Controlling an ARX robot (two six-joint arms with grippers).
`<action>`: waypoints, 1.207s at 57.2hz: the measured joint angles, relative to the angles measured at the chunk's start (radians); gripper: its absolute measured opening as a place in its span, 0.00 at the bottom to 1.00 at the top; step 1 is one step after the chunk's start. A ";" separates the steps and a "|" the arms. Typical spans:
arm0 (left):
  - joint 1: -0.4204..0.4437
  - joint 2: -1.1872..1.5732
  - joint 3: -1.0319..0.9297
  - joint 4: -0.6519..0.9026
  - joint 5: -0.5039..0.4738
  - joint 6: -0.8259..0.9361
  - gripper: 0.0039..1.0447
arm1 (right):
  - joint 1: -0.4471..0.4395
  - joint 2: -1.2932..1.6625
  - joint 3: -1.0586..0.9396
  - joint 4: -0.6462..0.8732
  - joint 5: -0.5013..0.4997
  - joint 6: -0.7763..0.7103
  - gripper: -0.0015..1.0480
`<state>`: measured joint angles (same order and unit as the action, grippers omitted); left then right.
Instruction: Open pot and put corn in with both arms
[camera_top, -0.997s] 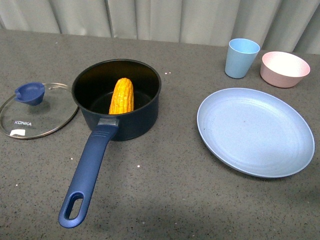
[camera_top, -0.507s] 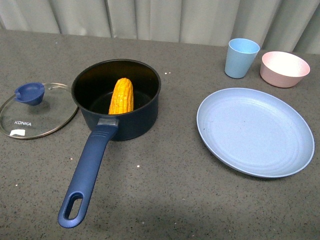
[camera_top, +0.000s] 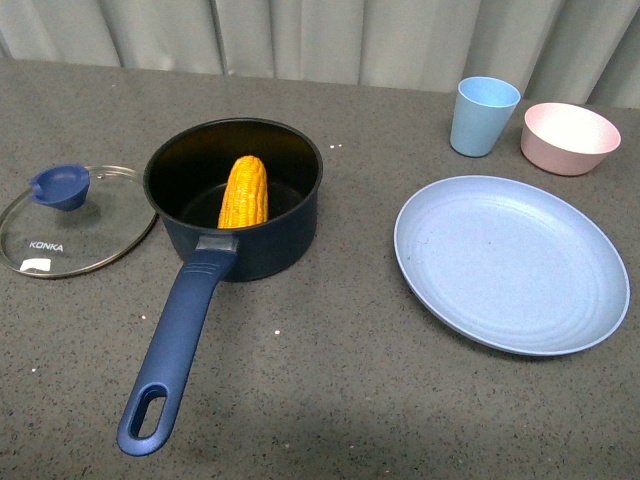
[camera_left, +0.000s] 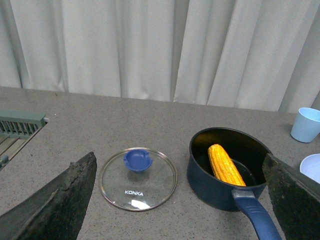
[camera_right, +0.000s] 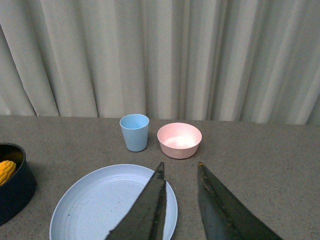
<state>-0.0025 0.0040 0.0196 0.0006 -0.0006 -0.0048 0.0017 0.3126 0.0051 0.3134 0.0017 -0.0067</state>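
Note:
The navy pot (camera_top: 262, 248) stands open on the grey table, its long blue handle (camera_top: 172, 350) pointing toward me. The corn (camera_top: 244, 192) lies inside it, leaning on the wall. The glass lid (camera_top: 75, 225) with its blue knob lies flat on the table left of the pot. In the left wrist view the pot (camera_left: 210, 187), corn (camera_left: 225, 164) and lid (camera_left: 137, 177) show between the wide-open fingers of my left gripper (camera_left: 180, 170), held high and back. My right gripper (camera_right: 180, 167) is nearly closed and empty above the plate's edge. Neither arm shows in the front view.
A pale blue plate (camera_top: 510, 262) lies right of the pot. A blue cup (camera_top: 482, 115) and a pink bowl (camera_top: 567, 137) stand at the back right. A grey curtain hangs behind the table. A grey slotted rack (camera_left: 20, 122) shows in the left wrist view.

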 joint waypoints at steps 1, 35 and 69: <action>0.000 0.000 0.000 0.000 0.000 0.000 0.94 | 0.000 -0.008 0.000 -0.007 0.000 0.000 0.12; 0.000 0.000 0.000 0.000 -0.001 0.000 0.94 | 0.000 -0.303 0.001 -0.307 -0.002 0.001 0.01; 0.000 -0.001 0.000 0.000 0.000 0.000 0.94 | 0.000 -0.309 0.001 -0.312 -0.003 0.000 0.55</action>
<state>-0.0025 0.0032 0.0196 0.0006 -0.0006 -0.0048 0.0017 0.0040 0.0059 0.0017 -0.0010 -0.0063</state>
